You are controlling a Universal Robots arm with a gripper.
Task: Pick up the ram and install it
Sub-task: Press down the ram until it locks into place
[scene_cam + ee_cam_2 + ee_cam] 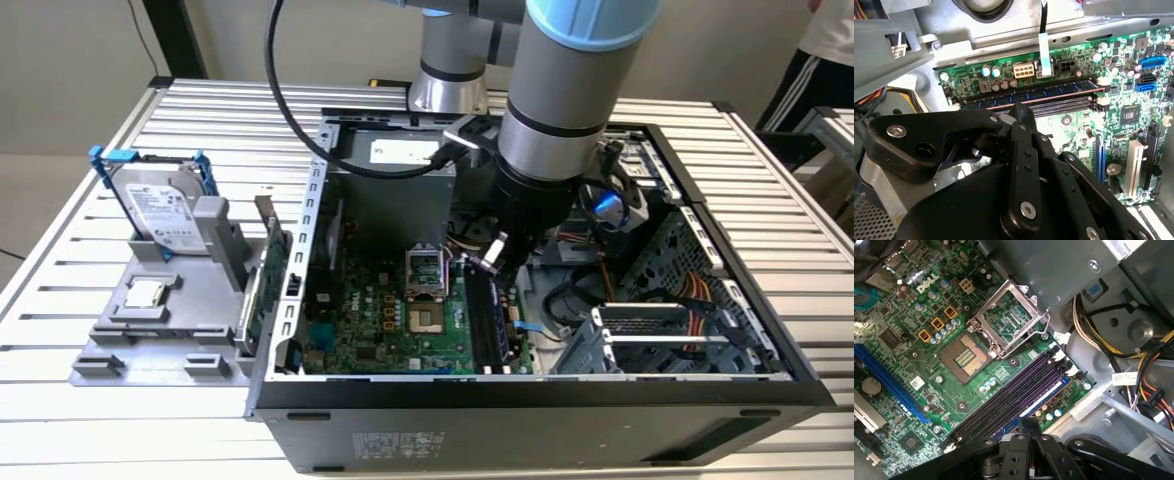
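The ram (1026,96) lies seated lengthwise in the outermost memory slot of the motherboard (387,320), at that board's edge farthest from the CPU socket (966,357); the first wrist view shows a blue strip of it (1046,395) beside the empty black slots. The gripper (1021,107) hangs directly above the ram, its fingers (1024,117) drawn together, gripping nothing. The open computer case (534,400) stands on the desk (80,440).
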